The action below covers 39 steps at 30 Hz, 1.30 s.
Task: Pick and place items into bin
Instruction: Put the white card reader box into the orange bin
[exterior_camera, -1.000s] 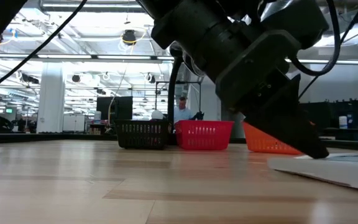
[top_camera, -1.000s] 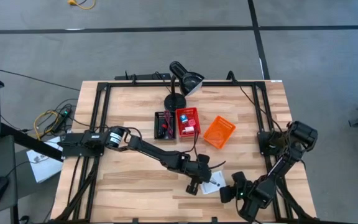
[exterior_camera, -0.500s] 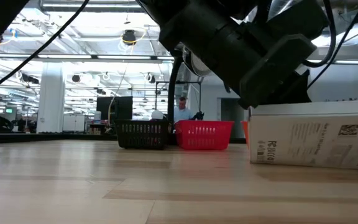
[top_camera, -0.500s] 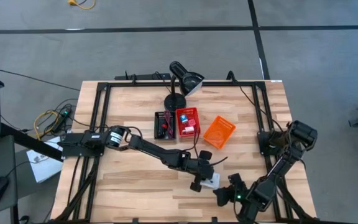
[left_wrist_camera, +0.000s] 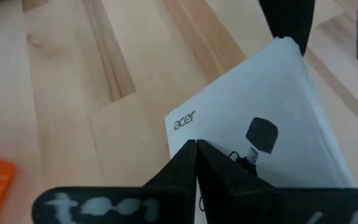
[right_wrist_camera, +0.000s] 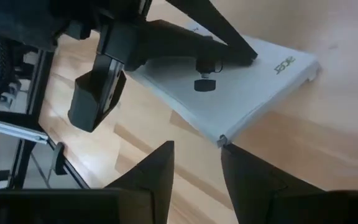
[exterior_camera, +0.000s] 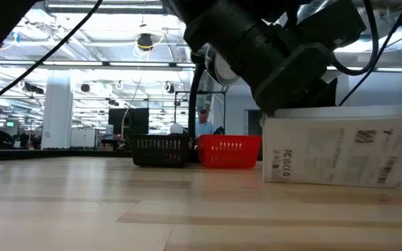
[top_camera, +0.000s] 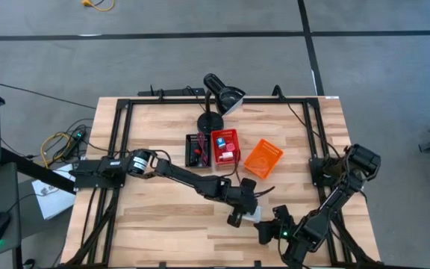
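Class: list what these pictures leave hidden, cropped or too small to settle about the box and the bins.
- White Acer box: low view's right edge crops it.
- Red bin contents: too small in the high view; its wall hides them in the low view.
- Orange bin: the box hides it in the low view.
- Left end effector: box underside unseen.

We see two dark arms of slim tubes and bulky round joints, the left arm (top_camera: 172,173) with a white band, the right arm (top_camera: 347,179) trailing black cables; tapered black fingers (right_wrist_camera: 156,175).
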Each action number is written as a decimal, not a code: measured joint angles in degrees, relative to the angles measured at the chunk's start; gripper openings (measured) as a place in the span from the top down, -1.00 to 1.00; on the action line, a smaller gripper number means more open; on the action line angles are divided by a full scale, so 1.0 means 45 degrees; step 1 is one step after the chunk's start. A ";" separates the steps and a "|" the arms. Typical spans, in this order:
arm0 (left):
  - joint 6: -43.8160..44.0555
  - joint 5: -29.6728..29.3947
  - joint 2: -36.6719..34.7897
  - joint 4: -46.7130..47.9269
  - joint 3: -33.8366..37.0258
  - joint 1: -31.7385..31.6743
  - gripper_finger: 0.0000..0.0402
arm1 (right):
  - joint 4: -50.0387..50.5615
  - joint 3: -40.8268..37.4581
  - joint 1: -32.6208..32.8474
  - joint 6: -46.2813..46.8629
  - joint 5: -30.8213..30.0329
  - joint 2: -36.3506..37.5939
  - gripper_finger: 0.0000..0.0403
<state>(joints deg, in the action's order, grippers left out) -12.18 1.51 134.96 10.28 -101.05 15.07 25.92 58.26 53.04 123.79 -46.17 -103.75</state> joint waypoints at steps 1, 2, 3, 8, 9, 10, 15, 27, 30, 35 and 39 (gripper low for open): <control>-0.0035 0.0055 0.0009 0.0438 -0.0258 -0.0090 1.00 | 0.0034 -0.0004 -0.0017 -0.0011 -0.0094 0.0001 0.36; -0.0040 0.0120 0.0028 0.0798 -0.0518 -0.0181 1.00 | 0.0131 -0.0012 -0.0055 -0.0028 -0.0144 -0.0003 0.36; -0.0063 0.0181 0.0046 0.1066 -0.0747 -0.0261 1.00 | 0.0263 -0.0031 -0.0101 -0.0039 -0.0146 -0.0004 0.36; -0.0811 -0.0716 -0.0085 0.1426 -0.1569 -0.0418 1.00 | 0.0848 -0.0054 -0.0442 -0.0031 -0.0146 -0.0005 0.36; -0.0899 -0.1429 -0.0199 0.1499 -0.1803 -0.0415 1.00 | 0.0910 -0.0054 -0.0527 -0.0010 -0.0109 -0.0009 0.36; -0.1000 -0.2346 -0.0367 0.1692 -0.1957 -0.0375 1.00 | 0.0974 -0.0054 -0.0614 -0.0006 -0.0068 -0.0009 0.36; -0.1283 -0.4543 -0.0764 0.2185 -0.2131 -0.0189 1.00 | 0.1003 -0.0103 -0.1003 -0.0678 0.0179 -0.0011 0.36; 0.1272 -0.5413 -0.0769 0.5677 -0.0933 -0.0251 1.00 | 0.1221 -0.0103 -0.1442 -0.1027 0.0064 -0.0013 0.36; 0.1926 -0.5544 -0.0788 0.6725 -0.0432 -0.0241 1.00 | 0.1190 -0.0098 -0.1611 -0.1298 0.0054 -0.0013 0.36; 0.3174 -0.6579 -0.0833 0.9437 -0.0242 -0.0008 1.00 | 0.1155 -0.0098 -0.1778 -0.1825 0.0408 -0.0014 0.36; 0.3797 -0.6661 -0.0851 1.0152 -0.0244 0.0295 1.00 | 0.1032 -0.0093 -0.1540 -0.1831 0.0897 -0.0014 0.36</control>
<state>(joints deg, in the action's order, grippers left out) 4.90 -28.47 131.13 55.96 -102.15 16.40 30.57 57.84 46.11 115.55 -42.13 -103.81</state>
